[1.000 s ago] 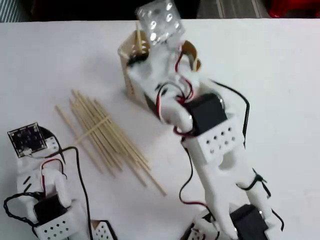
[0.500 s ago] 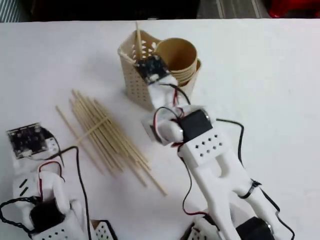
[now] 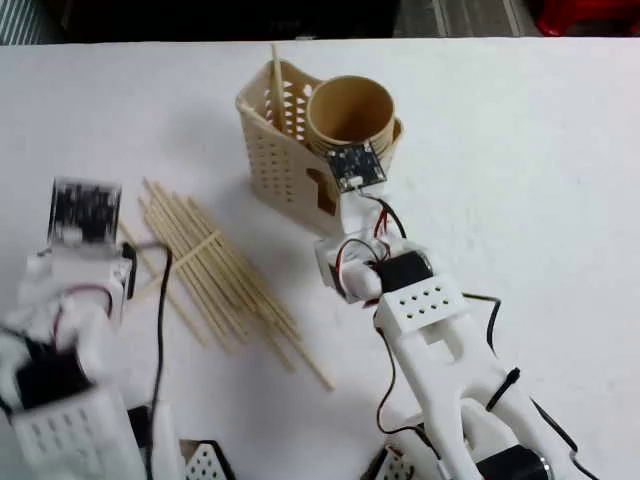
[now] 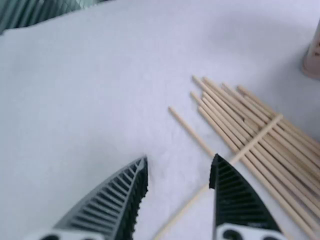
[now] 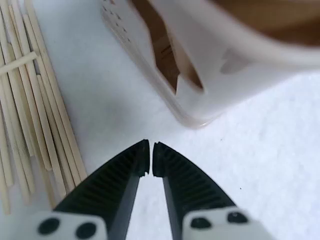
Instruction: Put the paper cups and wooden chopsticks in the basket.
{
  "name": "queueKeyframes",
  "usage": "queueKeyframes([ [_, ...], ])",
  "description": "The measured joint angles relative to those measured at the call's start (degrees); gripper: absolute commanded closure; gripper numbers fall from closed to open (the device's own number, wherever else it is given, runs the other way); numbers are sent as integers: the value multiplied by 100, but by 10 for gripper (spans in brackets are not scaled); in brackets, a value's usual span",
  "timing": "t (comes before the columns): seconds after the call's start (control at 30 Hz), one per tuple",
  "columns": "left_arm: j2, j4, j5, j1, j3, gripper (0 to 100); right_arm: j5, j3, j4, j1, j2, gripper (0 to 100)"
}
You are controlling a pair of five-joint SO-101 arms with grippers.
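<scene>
Left gripper (image 4: 180,158): black ribbed fingers spread wide above the white tabletop (image 4: 85,85). A bundle of thin pale wooden chopsticks (image 4: 270,150) lies just beyond one fingertip, roughly parallel. A crossing stick (image 4: 255,141) rests askew over the bundle; a loose stick (image 4: 190,131) lies slightly apart. A beige corner (image 4: 312,60) at the frame edge, possibly the basket.

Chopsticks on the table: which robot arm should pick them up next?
Likely the left. The left gripper is open right beside the chopsticks, while the right gripper is shut and empty in front of the basket.
</scene>
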Motion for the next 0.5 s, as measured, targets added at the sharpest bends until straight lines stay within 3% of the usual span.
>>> queueKeyframes([
  [0.2, 2558, 826, -141, 35, -1503, 714, 0, 26, -105, 193, -9, 971],
  [0.5, 5196, 853, -782, 404, -2180, 714, 0, 26, -105, 264, -9, 971],
])
